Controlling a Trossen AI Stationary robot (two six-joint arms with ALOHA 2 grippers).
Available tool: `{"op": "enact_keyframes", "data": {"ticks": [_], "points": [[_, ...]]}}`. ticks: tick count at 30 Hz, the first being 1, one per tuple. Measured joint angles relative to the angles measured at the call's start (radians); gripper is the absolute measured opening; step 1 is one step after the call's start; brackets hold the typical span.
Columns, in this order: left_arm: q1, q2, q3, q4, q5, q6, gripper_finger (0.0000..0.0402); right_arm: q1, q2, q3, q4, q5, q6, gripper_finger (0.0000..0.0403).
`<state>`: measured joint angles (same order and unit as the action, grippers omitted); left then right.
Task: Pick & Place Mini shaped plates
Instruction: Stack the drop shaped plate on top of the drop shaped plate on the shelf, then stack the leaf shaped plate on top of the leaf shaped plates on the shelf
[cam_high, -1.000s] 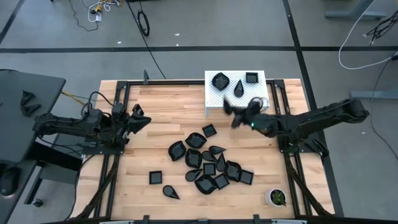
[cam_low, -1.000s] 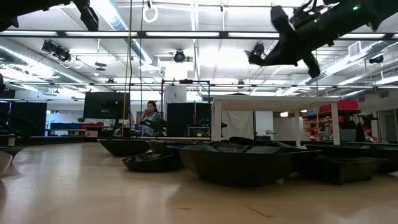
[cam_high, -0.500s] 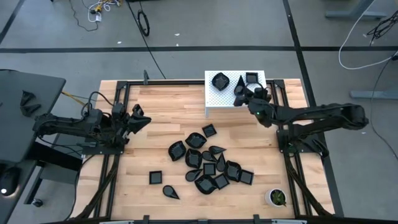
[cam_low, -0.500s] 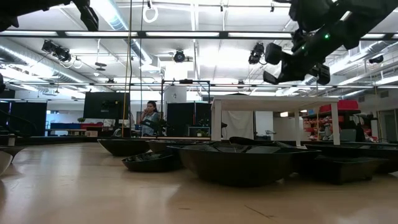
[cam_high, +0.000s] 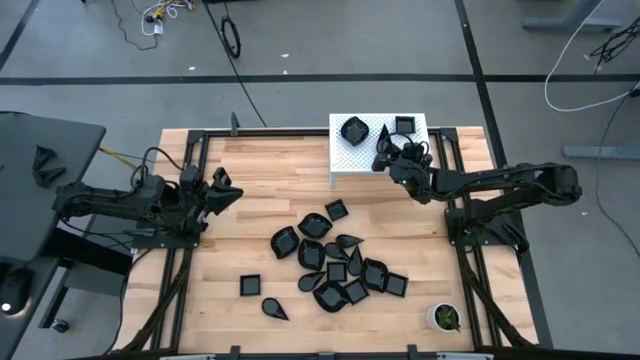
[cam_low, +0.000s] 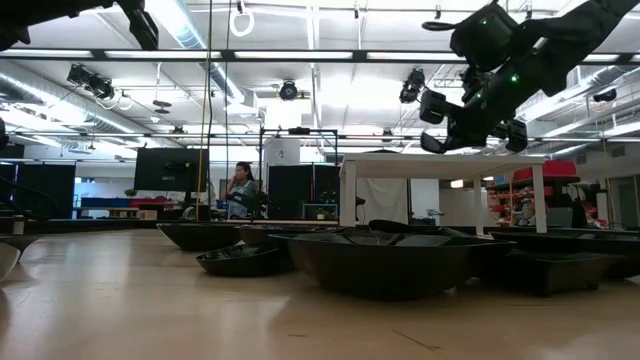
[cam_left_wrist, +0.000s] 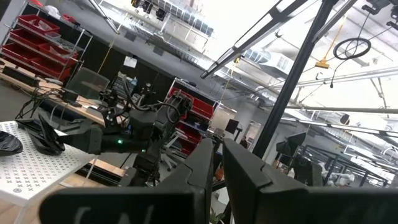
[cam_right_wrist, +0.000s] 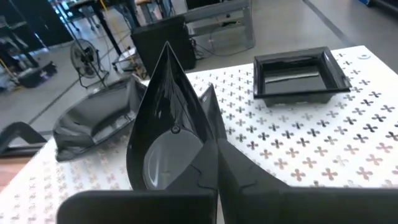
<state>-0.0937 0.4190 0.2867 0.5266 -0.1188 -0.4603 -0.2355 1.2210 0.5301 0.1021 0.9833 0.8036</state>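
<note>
Several glossy black mini plates lie heaped mid-table (cam_high: 335, 262), with two apart near the near edge (cam_high: 262, 297). A white perforated platform (cam_high: 346, 165) at the far edge carries a rounded plate (cam_high: 352, 129), a teardrop plate (cam_high: 385, 133) and a square plate (cam_high: 404, 125). My right gripper (cam_high: 386, 157) hovers over the platform (cam_low: 440, 160), shut on another teardrop plate (cam_right_wrist: 168, 124). My left gripper (cam_high: 226, 189) waits slightly open above the table's left side. My right gripper (cam_right_wrist: 211, 149) pinches the teardrop plate by the rim of its wide end (cam_right_wrist: 198, 155) between the two fingers. The plate stands on edge, its pointed tip (cam_right_wrist: 166, 46) facing away from the fingers. It hangs just over the platform; whether it touches, I cannot tell.
A small white cup with green contents (cam_high: 445, 317) stands at the near right corner. Bare perforated surface (cam_right_wrist: 311, 143) shows on the platform between the rounded plate (cam_right_wrist: 93, 127) and the square plate (cam_right_wrist: 298, 74). Black frame rails run along both table sides.
My right gripper has carried the teardrop plate from above the table toward the far edge, over the white platform, and has come down a little toward it. It has stayed shut on the plate.
</note>
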Motion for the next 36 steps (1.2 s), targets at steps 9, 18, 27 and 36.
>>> {"op": "enact_keyframes", "data": {"ticks": [9,18,27,36], "points": [[0.0,0.0,0.0,0.0,0.0,0.0,0.0042,-0.011,0.003,0.0,0.002,0.002,0.009,0.0012],[0.0,0.0,0.0,0.0,0.0,0.0,0.0042,-0.023,0.003,0.0,0.002,0.003,0.027,0.0029],[0.0,0.0,0.0,0.0,0.0,0.0,0.0042,-0.013,-0.021,0.0,0.041,0.002,-0.109,0.003],[0.0,0.0,0.0,0.0,0.0,0.0,0.0042,-0.005,-0.132,0.0,0.028,-0.257,-0.204,0.0005]]}}
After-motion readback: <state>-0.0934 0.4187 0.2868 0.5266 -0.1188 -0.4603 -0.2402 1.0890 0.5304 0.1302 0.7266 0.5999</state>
